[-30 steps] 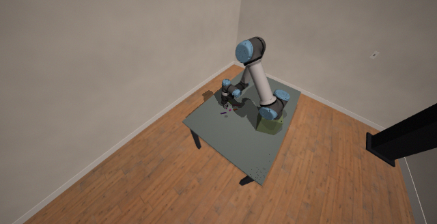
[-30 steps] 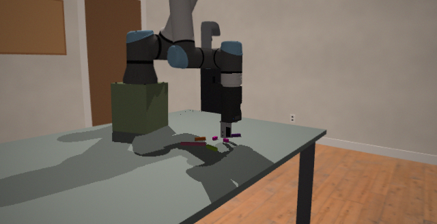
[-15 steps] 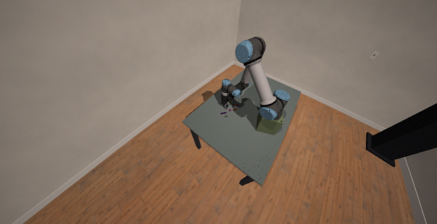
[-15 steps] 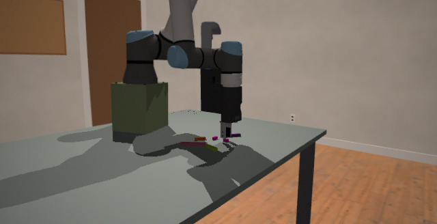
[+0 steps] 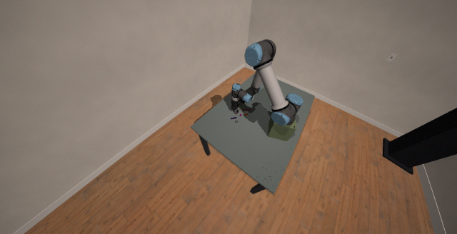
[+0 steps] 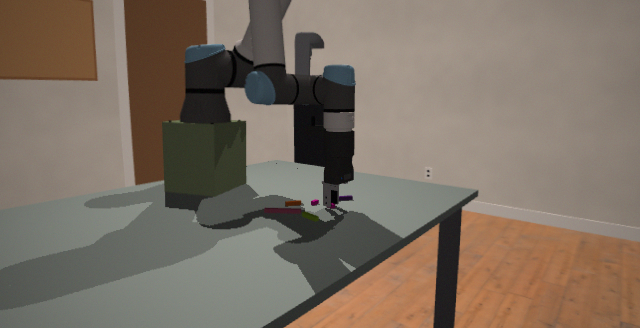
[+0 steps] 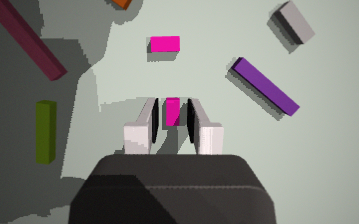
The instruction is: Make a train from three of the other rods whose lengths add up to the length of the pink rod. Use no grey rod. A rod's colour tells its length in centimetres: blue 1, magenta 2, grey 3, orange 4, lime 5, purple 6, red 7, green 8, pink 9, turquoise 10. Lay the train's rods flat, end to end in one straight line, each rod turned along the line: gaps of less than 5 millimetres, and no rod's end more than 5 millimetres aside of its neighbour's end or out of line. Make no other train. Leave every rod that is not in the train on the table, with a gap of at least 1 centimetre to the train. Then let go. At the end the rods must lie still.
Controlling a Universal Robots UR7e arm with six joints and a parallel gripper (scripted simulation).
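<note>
Between the released end effector (image 7: 173, 120) fingers (clear gaps each side), a magenta rod (image 7: 173, 111).

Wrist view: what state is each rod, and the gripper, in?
Gripper: open, straddling one magenta rod.
Straddled magenta rod: flat, ungripped.
Other magenta rod: flat, apart.
Purple rod: flat, apart.
Grey rod: flat, apart.
Lime rod: flat, apart.
Pink rod: flat, partly out of frame.
Orange rod: mostly cut off.
</note>
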